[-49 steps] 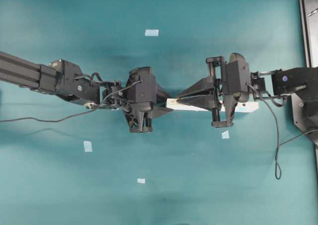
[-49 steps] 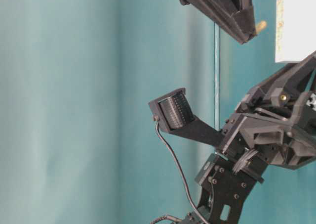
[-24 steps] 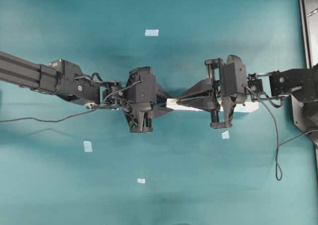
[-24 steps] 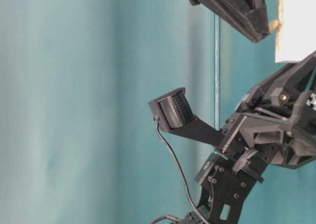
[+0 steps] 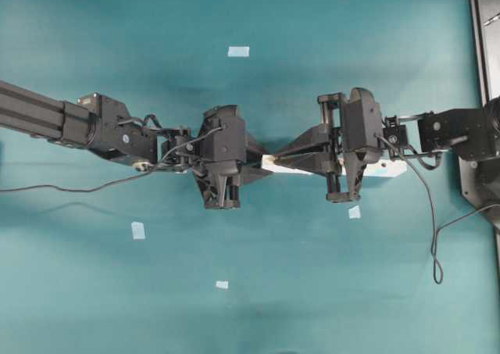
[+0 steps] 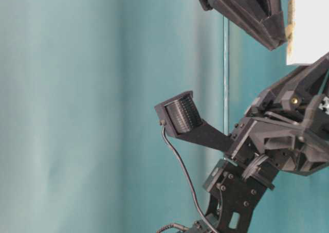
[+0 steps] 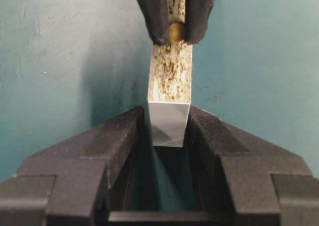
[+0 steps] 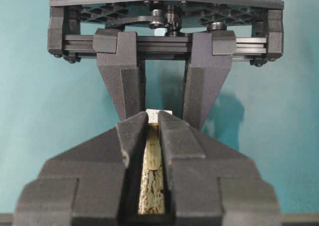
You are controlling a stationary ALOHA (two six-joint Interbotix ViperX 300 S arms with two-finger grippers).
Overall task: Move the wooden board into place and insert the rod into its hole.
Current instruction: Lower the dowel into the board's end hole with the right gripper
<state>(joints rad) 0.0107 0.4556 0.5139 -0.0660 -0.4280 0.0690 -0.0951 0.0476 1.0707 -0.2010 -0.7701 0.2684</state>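
Observation:
The wooden board (image 5: pixel 389 168) lies left to right on the teal table, mostly under the right arm. My left gripper (image 5: pixel 262 166) is shut on its white left end (image 7: pixel 169 123), one finger on each side. My right gripper (image 5: pixel 276 160) is shut on the rod (image 7: pixel 176 31) and holds it low over the board's speckled top (image 7: pixel 170 76), close to the left gripper. In the right wrist view the rod (image 8: pixel 153 153) lies lengthwise between the shut fingers, above the board (image 8: pixel 152 193). In the table-level view the right fingertips (image 6: pixel 276 30) touch the board's edge (image 6: pixel 308 24).
Small light-blue tape squares lie on the table at the back (image 5: pixel 238 51), front left (image 5: pixel 138 230), front middle (image 5: pixel 222 284) and below the right gripper (image 5: pixel 354 212). A black frame (image 5: pixel 478 57) runs along the right edge. Cables trail from both arms.
My right gripper has moved down toward the board with the rod. In the table-level view the rod's tip has reached the board's edge. The left gripper has stayed still.

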